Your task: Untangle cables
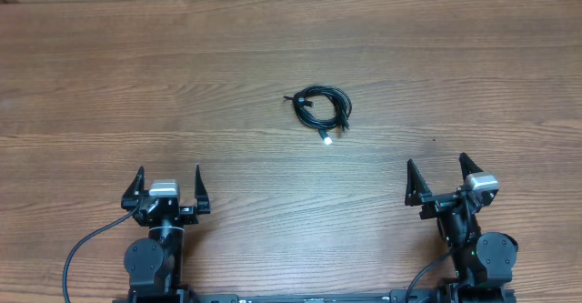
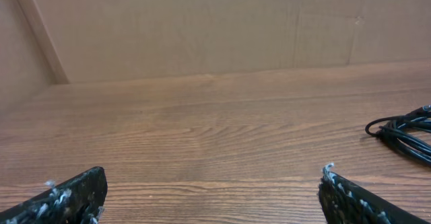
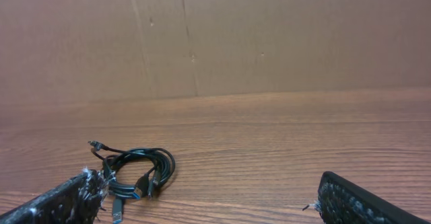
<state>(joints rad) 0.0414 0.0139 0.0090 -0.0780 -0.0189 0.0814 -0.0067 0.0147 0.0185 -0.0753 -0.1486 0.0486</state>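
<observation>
Left gripper (image 1: 169, 177) and right gripper (image 1: 436, 166), overhead: both spread wide and empty, at 7 and 5 o'clock. The cables (image 1: 321, 107) lie coiled just above centre, well apart from both. Left wrist: cables at 3 o'clock, partly cropped. Right wrist: cables at 8 o'clock. They are probably light, limp and slippery, and best pinched at an outer loop near the plug tip (image 1: 327, 137).

We see a counter (image 1: 136, 85) of brown wood grain, smooth and matt with a faint sheen. The cables (image 1: 322, 106) have black, slightly glossy plastic sheaths. At the edge of their coil lies a bright silver metal plug tip (image 1: 327, 138). Behind the cables stands matt brown cardboard (image 3: 269, 35). The left gripper (image 1: 169, 172) and right gripper (image 1: 436, 161) look black, rough and white-flecked.
</observation>
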